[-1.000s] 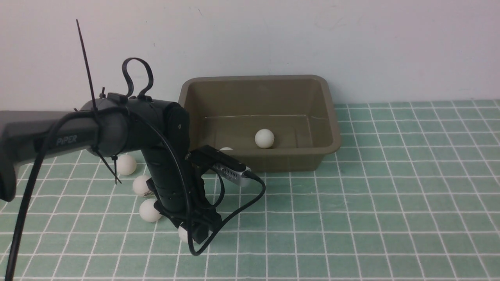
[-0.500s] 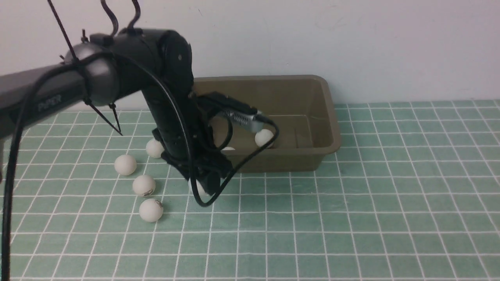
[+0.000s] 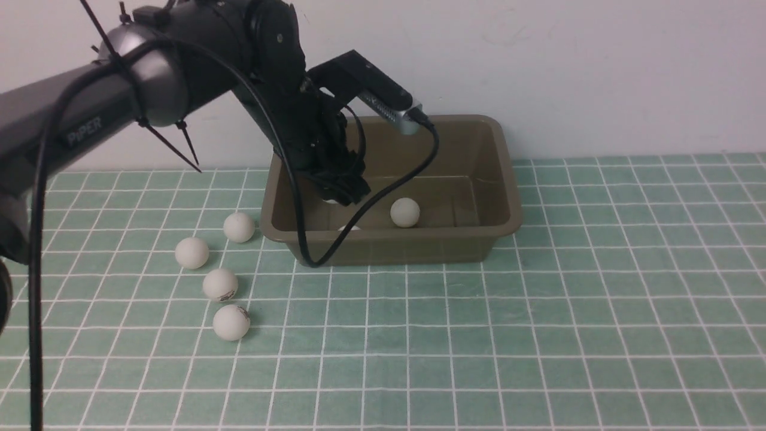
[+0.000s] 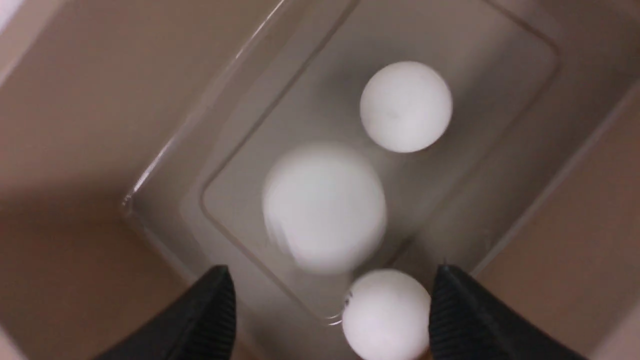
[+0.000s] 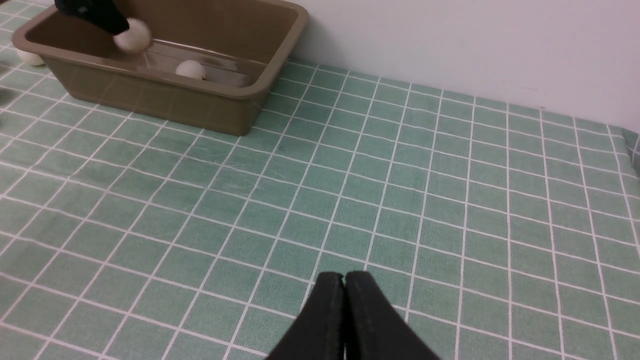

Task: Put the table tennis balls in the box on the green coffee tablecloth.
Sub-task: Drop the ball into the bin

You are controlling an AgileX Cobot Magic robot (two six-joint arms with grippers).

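My left gripper [image 3: 342,195] hangs open inside the left half of the olive-brown box [image 3: 504,179]. In the left wrist view its black fingers [image 4: 210,312] stand wide apart, and a blurred table tennis ball [image 4: 325,207] is loose below them over the box floor. Two more balls [image 4: 406,106] [image 4: 386,315] lie on that floor; the front view shows one [image 3: 405,212] fully. Several balls [image 3: 219,284] lie on the green coffee tablecloth [image 3: 538,329] left of the box. My right gripper [image 5: 344,277] is shut and empty, high over the cloth [image 5: 400,200], far from the box [image 5: 240,95].
A pale wall rises directly behind the box. The left arm's black cable [image 3: 383,197] loops down in front of the box's near wall. Right of the box the cloth carries nothing in these views.
The left arm rose from the cloth with a ball and swung right and back over the box. Its jaws have spread and the ball has come free. The right arm has not moved.
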